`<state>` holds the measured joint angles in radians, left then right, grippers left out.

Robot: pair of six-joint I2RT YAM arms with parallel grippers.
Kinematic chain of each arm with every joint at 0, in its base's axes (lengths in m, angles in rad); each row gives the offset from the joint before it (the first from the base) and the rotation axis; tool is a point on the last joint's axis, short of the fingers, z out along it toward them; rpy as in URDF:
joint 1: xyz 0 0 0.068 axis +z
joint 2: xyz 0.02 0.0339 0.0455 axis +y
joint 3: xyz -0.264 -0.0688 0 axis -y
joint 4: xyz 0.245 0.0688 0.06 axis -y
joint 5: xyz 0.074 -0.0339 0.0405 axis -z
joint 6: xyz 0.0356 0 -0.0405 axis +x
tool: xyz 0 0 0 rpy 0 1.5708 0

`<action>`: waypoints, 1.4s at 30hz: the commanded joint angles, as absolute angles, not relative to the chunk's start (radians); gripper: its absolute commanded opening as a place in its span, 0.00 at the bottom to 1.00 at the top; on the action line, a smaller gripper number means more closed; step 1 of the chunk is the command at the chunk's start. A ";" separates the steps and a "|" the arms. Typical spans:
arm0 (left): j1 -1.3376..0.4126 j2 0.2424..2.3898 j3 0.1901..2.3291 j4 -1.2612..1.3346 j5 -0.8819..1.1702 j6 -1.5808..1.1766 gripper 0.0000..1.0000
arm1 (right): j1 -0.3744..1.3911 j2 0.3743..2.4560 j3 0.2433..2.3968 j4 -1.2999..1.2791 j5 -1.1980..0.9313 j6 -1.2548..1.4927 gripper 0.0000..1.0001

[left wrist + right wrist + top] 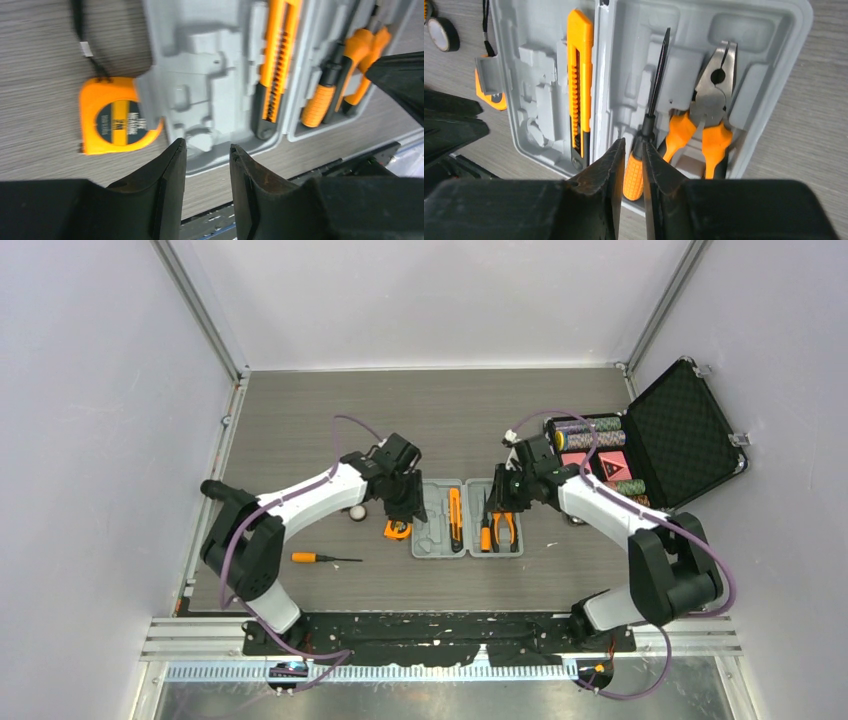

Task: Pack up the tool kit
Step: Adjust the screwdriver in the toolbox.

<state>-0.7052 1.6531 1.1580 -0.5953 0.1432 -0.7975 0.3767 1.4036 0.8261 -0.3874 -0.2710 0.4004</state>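
The grey tool kit case [432, 530] lies open flat at the table's middle. An orange utility knife [455, 520] sits in its left half. The right half holds orange-handled pliers [706, 120] and a screwdriver [634, 172]. My right gripper [633, 144] hangs over that screwdriver's shaft. Its jaws stand close together above the tools, clear of the handle. My left gripper [207, 151] hovers open and empty over the middle of the case's left edge. An orange tape measure [117, 122] lies against the case's left edge. A second screwdriver [320, 558] lies loose on the table to the left.
A black foam-lined case [680, 435] with poker chips stands open at the back right. A small tape roll [444, 34] rests left of the tool kit, behind the tape measure. Grey walls close in the table on three sides.
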 commanded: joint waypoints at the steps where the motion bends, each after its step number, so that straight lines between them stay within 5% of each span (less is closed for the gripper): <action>1: -0.646 1.564 1.112 -0.575 0.097 -0.762 0.37 | 0.390 1.460 0.887 -0.329 -0.209 0.417 0.21; 23: -0.614 1.537 1.061 -0.601 0.041 -0.709 0.36 | 0.464 1.614 0.945 -0.362 -0.140 0.364 0.05; 35: -0.640 1.627 1.313 -0.626 0.071 -0.658 0.36 | 0.468 1.392 0.953 -0.453 -0.124 0.369 0.32; 42: -0.680 1.764 1.492 -0.629 0.125 -0.668 0.36 | 0.453 1.312 0.875 -0.485 -0.110 0.366 0.36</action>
<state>-0.6487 1.6947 1.3918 -0.6342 0.0875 -0.6762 0.4599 1.3529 0.9176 -0.4496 -0.1169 0.3695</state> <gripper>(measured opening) 0.364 0.354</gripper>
